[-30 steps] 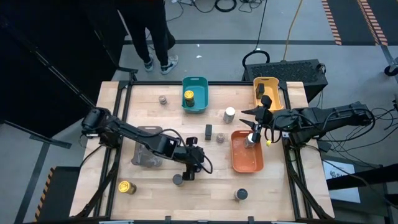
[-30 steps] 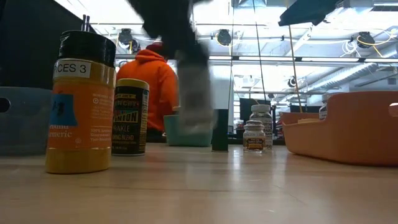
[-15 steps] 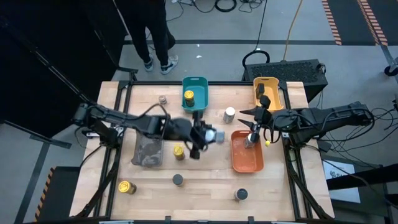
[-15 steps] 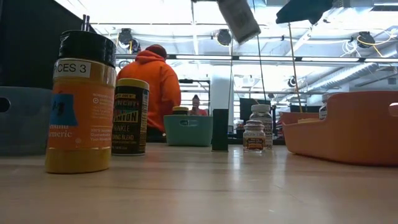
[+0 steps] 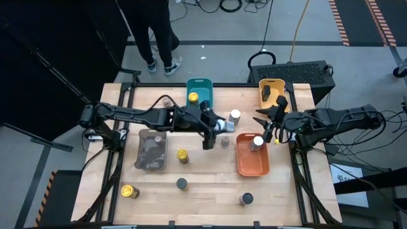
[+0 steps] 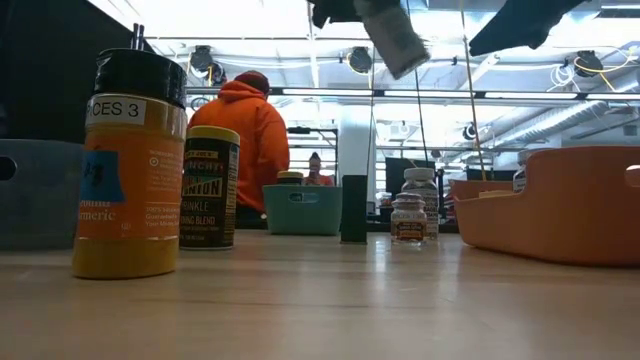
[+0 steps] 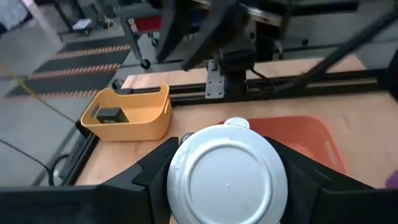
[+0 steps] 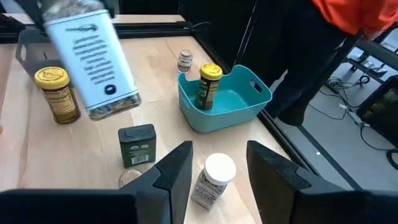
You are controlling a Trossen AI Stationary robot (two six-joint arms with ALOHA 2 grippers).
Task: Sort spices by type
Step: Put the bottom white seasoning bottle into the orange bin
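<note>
Wood table (image 5: 159, 191) in a lab; a person in an orange hoodie (image 6: 245, 140) shows beyond it in the low view.

Left hand (image 5: 215, 125) is mid-table, clamped on a white-capped jar (image 7: 227, 177). The jar is carried tilted and well clear of the table, up near the top edge in the low view (image 6: 395, 35). It's held high, I'd guess, to hand it over to the right hand. It sits between the teal tray (image 5: 199, 95) and the orange tray (image 5: 245, 165).

Right hand (image 8: 217, 163) hovers high above the orange tray's far end, fingers apart, gripping nothing. A white-capped jar (image 5: 257, 142) stands in that tray right below it. Looks like it was just set there, so orange is probably the white-cap bin. Left's load likely goes there too.

Sorted so far, by how things lie:
- teal tray: one yellow-top jar (image 5: 193, 98)
- yellow tray (image 5: 273, 94): a slim black tin (image 5: 268, 93)
- grey tray (image 5: 151, 150): contents hard to make out

Still loose on the table:
- yellow-top jars (image 5: 182, 155) (image 5: 129, 191)
- grey-top jars (image 5: 182, 184) (image 5: 246, 199)
- a white-cap jar (image 5: 234, 116)
- a black tin (image 8: 137, 146)
- a small jar (image 5: 166, 101) near the far edge

Risk: both arms converging on the orange tray, so right should stay to take the jar from left.
</note>
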